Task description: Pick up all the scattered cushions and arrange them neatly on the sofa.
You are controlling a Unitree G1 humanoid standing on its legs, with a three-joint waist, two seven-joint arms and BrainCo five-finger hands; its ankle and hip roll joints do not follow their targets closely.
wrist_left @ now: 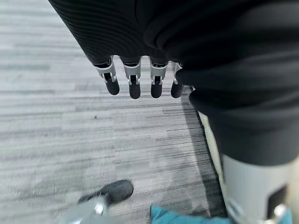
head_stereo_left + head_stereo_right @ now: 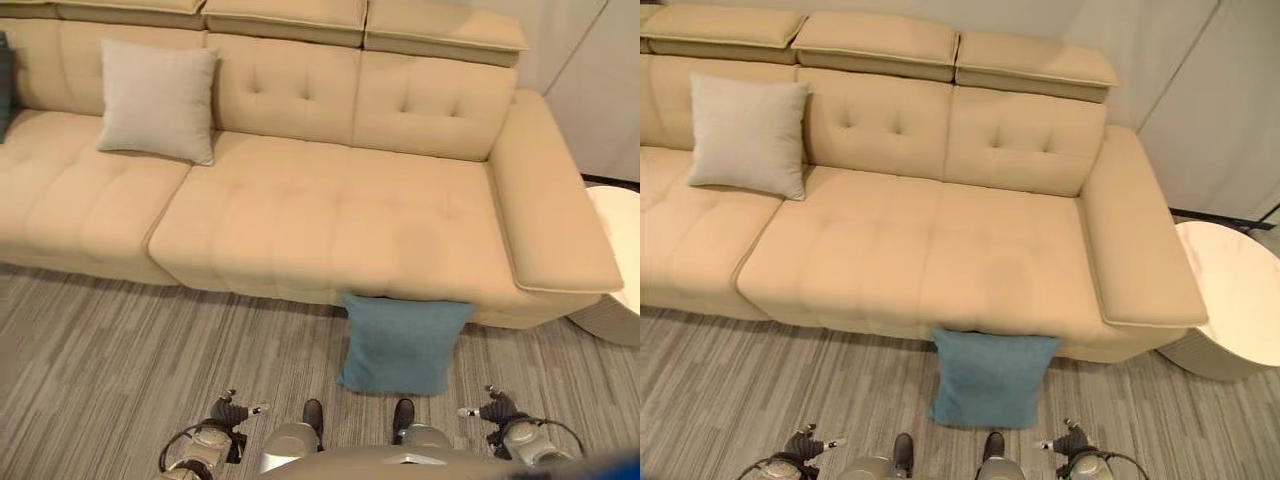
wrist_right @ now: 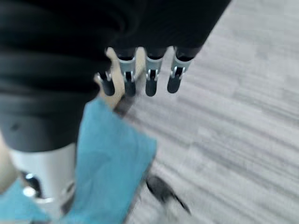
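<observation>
A blue cushion [image 2: 400,345] stands on the grey carpet, leaning against the front of the beige sofa [image 2: 330,210] below its right seat. A light grey cushion [image 2: 158,100] sits upright against the sofa's backrest on the left. At the far left edge, a dark cushion [image 2: 4,85] peeks in on the sofa. My left hand [image 1: 134,86] hangs over the carpet with straight fingers and holds nothing. Held the same way, my right hand [image 3: 149,81] is empty, and the blue cushion [image 3: 112,158] lies just beside it.
A round white side table [image 2: 1235,290] stands by the sofa's right armrest [image 2: 1135,240]. The middle and right seats of the sofa are bare. Striped grey carpet [image 2: 120,360] spreads in front of the sofa.
</observation>
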